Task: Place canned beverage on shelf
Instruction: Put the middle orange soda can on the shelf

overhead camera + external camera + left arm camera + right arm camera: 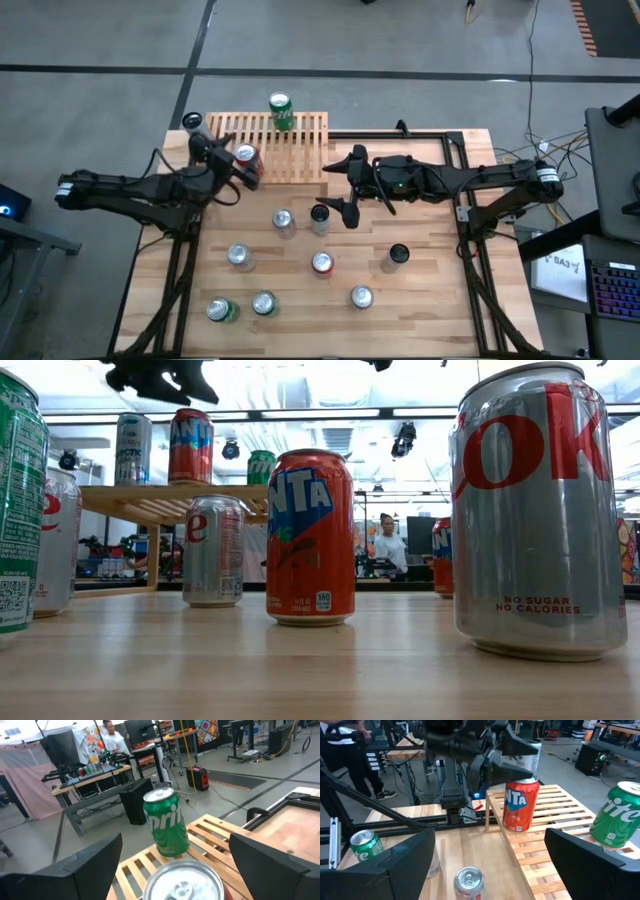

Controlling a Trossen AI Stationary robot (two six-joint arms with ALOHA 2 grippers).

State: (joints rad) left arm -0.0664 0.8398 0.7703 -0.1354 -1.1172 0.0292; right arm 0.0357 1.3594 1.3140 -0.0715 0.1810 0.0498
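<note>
Left tool (243, 170): fingers apart around the orange can (520, 804); can stands on slatted wooden shelf (300, 150)
Right tool (345, 185): apart, empty, over table (430, 290)
Left wrist: green can's (166, 822) print; silver lid

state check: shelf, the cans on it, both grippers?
shelf: on the table's far edge, holding three cans
Sprite can: upright on shelf
Fanta can: upright on shelf, between open left gripper fingers
silver can: upright at shelf corner
right gripper: open, empty, above the table
</note>
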